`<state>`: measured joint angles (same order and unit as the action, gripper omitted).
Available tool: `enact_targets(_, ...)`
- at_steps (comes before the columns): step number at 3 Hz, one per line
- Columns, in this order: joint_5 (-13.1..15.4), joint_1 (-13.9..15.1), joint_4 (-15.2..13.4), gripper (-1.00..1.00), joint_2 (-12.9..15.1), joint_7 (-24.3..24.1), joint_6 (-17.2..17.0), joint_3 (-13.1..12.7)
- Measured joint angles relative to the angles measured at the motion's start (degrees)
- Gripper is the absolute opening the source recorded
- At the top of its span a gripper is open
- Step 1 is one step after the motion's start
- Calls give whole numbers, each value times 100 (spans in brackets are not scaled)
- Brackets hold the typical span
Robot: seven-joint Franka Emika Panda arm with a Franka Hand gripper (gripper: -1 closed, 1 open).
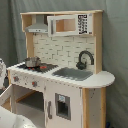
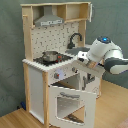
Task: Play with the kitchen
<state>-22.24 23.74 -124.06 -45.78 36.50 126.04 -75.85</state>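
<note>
The kitchen (image 1: 75, 55) is a tall toy of white panels and light wood, with a grey hood (image 1: 37, 26), a black faucet (image 1: 84, 59), a sink (image 1: 72, 73) and a stove (image 1: 35, 66) carrying a small metal pot (image 1: 32, 61). In the second exterior view the kitchen (image 2: 37, 75) has a white brick-tiled back (image 2: 50, 37). Its windowed oven door (image 2: 70, 102) hangs open, tilted outward. My white arm (image 2: 104, 50) reaches in from the second exterior view's right. The gripper (image 2: 84, 61) sits at the counter's front edge, just above the open door.
A microwave-style cabinet (image 1: 70, 24) sits at the top beside the hood. Knobs (image 1: 34, 83) line the stove front. A lower cupboard door with a dark panel (image 1: 62, 106) is closed. A grey curtain (image 2: 110, 20) hangs behind, above a wooden floor (image 2: 15, 120). White arm parts (image 1: 7, 117) blur the lower left corner.
</note>
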Motion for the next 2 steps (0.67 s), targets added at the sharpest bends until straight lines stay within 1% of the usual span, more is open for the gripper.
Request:
enact_targets(1,88,-25,41,100,-494,57,-257,110)
enact_targets(2,457,-25,318,100,-652,77,-647,238)
